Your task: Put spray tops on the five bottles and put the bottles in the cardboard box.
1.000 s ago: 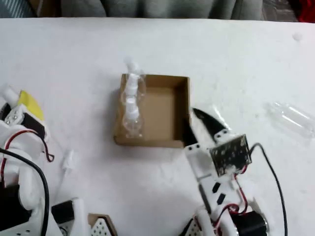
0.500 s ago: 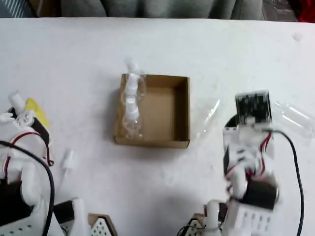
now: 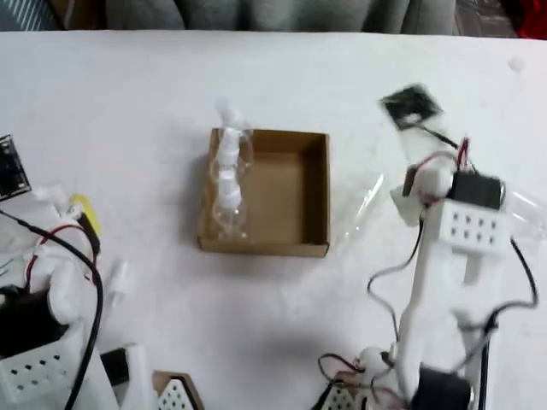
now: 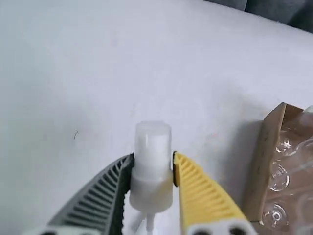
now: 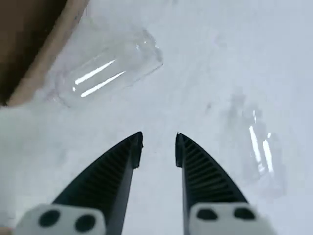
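Note:
My left gripper (image 4: 152, 169) is shut on a white spray top (image 4: 152, 147), held upright between its grey and yellow fingers above the bare table, left of the cardboard box (image 3: 282, 192). Capped clear bottles (image 3: 229, 184) lie along the box's left side. My right gripper (image 5: 158, 147) hangs open and empty over the table to the right of the box. An uncapped clear bottle (image 5: 107, 71) lies beside the box's right wall (image 5: 34, 49), and a second clear bottle (image 5: 257, 147) lies farther right.
A loose spray top (image 3: 118, 278) lies on the table in front of the left arm (image 3: 51, 290). The right arm (image 3: 444, 222) stands raised over the right side, partly covering the far-right bottle (image 3: 526, 209). The white tabletop (image 3: 342, 77) stretches behind the box.
The right arm rose from the box's front right corner and swung right and away from the front edge. The left arm shifted, its yellow finger moving nearer and rightward.

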